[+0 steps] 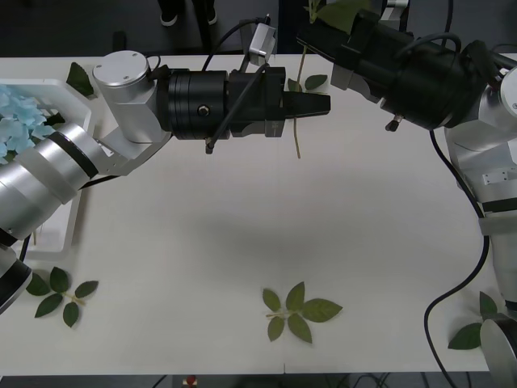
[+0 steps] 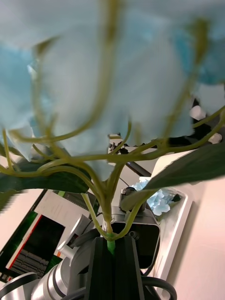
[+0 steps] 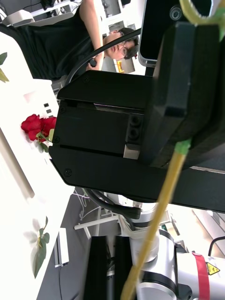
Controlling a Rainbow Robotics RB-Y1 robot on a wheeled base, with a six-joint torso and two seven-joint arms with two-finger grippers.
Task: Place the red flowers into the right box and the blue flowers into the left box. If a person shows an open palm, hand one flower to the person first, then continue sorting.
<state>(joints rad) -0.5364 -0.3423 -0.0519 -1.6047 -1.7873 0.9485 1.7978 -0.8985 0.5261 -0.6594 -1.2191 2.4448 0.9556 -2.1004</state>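
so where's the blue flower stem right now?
The stem hangs from the right hand at the table's far edge in the front view, just past the left hand.

The left box (image 1: 60,234) is lying at the table's (image 1: 242,242) left edge, with blue flowers (image 1: 20,121) sitting in it. A leaf sprig (image 1: 297,312) is lying near the middle of the front edge, another leaf sprig (image 1: 58,293) at the front left corner, and a third (image 1: 477,323) at the front right corner. Near the back edge, a stem (image 1: 298,121) is hanging down between both grippers.
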